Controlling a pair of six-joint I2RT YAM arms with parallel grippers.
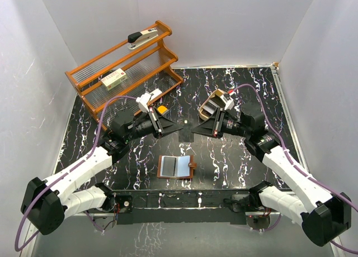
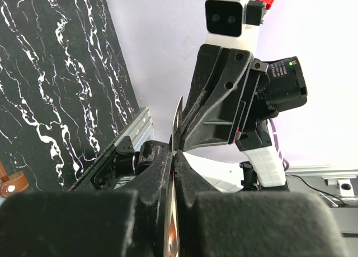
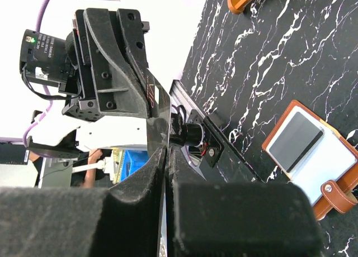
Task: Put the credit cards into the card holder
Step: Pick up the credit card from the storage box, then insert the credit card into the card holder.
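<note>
Card holder (image 1: 176, 167) on table (image 1: 235, 156), rack (image 1: 126, 67) behind it to left

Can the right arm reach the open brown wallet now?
Probably: the reddish-brown leather card holder lies open, nothing over it. But the right end effector and left end effector both pinch one thin plastic credit card, so one must release.

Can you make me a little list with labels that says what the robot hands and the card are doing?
left gripper: shut on the credit card
right gripper: shut on the same credit card, from the other side
credit card: lifted up, held between both grippers
card holder: lying open, grey pockets showing
wooden rack: at the back left, stapler on top
</note>
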